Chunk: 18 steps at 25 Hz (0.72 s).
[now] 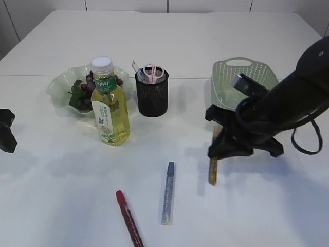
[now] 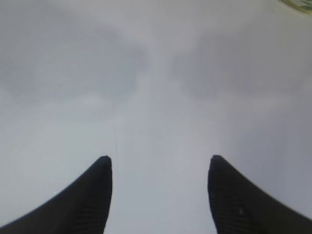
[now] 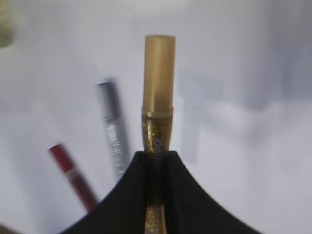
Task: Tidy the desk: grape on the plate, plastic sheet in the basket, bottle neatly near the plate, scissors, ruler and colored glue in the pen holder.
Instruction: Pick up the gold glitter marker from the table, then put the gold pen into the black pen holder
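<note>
My right gripper (image 3: 157,155) is shut on a gold glitter glue (image 3: 158,83), whose capped end sticks out past the fingertips. In the exterior view that gripper (image 1: 218,149) holds the gold glue (image 1: 213,167) steeply, front of the basket. A silver glue (image 1: 168,193) and a red glue (image 1: 128,218) lie on the table front; both also show in the right wrist view, silver glue (image 3: 113,129) and red glue (image 3: 73,173). Pink scissors (image 1: 152,72) and a clear ruler (image 1: 137,68) stand in the black pen holder (image 1: 151,95). Grapes (image 1: 87,85) lie on the green plate (image 1: 61,82), the bottle (image 1: 109,105) just beside it. My left gripper (image 2: 158,163) is open over bare table. No plastic sheet shows.
A green basket (image 1: 241,85) stands behind my right arm. My left gripper (image 1: 6,131) sits at the far left edge. The bottle and pen holder stand close together at centre left, behind the two lying glues.
</note>
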Motion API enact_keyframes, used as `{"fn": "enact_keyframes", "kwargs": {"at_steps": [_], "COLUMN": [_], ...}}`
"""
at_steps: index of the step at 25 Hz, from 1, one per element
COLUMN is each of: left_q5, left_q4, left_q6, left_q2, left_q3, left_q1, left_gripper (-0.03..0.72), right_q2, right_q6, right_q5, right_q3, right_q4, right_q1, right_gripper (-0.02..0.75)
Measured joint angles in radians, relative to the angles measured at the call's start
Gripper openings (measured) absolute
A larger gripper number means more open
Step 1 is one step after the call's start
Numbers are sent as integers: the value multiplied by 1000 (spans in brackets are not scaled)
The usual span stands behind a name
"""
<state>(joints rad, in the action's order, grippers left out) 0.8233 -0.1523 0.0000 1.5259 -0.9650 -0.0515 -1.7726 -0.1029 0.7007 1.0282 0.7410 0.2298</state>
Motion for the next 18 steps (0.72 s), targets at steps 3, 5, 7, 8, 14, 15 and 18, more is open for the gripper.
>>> {"fn": "enact_keyframes", "kwargs": {"at_steps": [3, 5, 7, 8, 14, 15, 18], "left_q5": [0, 0, -2, -2, 5, 7, 27], "left_q4": [0, 0, -4, -6, -14, -14, -17], "left_q6": [0, 0, 0, 0, 0, 0, 0], "left_q2": [0, 0, 0, 0, 0, 0, 0], "left_q3": [0, 0, 0, 0, 0, 0, 0], "left_q1": [0, 0, 0, 0, 0, 0, 0], "left_gripper": [455, 454, 452, 452, 450, 449, 449], "right_q2": [0, 0, 0, 0, -7, -15, -64], "right_q6": [-339, -495, -660, -740, -982, -997, -1056], "right_q5": [82, 102, 102, 102, 67, 63, 59], "right_q3": [44, 79, 119, 143, 299, 324, 419], "right_q4": [276, 428, 560, 601, 691, 691, 695], "right_q1": [0, 0, 0, 0, -10, -14, -21], "right_gripper": [71, 71, 71, 71, 71, 71, 71]}}
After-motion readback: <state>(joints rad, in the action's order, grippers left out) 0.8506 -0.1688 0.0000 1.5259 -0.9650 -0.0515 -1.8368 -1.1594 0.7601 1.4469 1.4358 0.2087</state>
